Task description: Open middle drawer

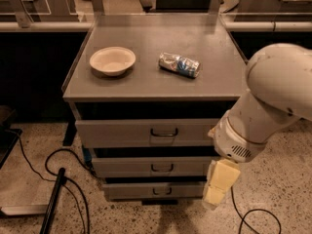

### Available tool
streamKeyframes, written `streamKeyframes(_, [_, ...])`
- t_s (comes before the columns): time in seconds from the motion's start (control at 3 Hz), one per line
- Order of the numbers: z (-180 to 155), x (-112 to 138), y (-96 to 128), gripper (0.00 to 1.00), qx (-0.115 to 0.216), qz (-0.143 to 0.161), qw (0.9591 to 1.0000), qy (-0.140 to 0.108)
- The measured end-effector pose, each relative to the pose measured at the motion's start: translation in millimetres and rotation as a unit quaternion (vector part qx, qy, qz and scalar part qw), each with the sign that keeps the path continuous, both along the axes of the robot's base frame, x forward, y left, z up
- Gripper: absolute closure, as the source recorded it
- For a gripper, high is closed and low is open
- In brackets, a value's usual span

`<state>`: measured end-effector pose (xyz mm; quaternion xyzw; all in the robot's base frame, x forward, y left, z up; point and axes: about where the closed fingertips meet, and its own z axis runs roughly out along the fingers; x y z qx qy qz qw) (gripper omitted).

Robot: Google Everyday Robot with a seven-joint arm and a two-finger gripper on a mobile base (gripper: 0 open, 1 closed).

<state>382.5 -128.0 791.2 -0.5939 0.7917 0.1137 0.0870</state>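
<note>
The gray cabinet has three drawers. The middle drawer [146,167] is a shallow gray front with a small dark loop handle [162,168], and it looks shut. The taller top drawer [141,132] is above it and the lowest drawer [146,190] below. My white arm [265,106] comes in from the right. My gripper [216,188], a pale yellow piece pointing down, hangs at the cabinet's right front corner, level with the middle and lowest drawers and to the right of the handle.
On the cabinet top [146,82] sit a white bowl [112,60] and a crushed can [179,64]. Black cables [58,169] run over the speckled floor at left, with another cable [253,218] at right. Dark counters stand behind.
</note>
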Motion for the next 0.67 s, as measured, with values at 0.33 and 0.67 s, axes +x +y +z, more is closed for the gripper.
streamKeyframes(0.33, [-1.1,-1.0,-0.2,0.0,-0.001,0.0,1.0,0.001])
streamKeyframes(0.67, [-20.5,-3.9,10.5,0.0,0.009,0.003,0.9999,0.01])
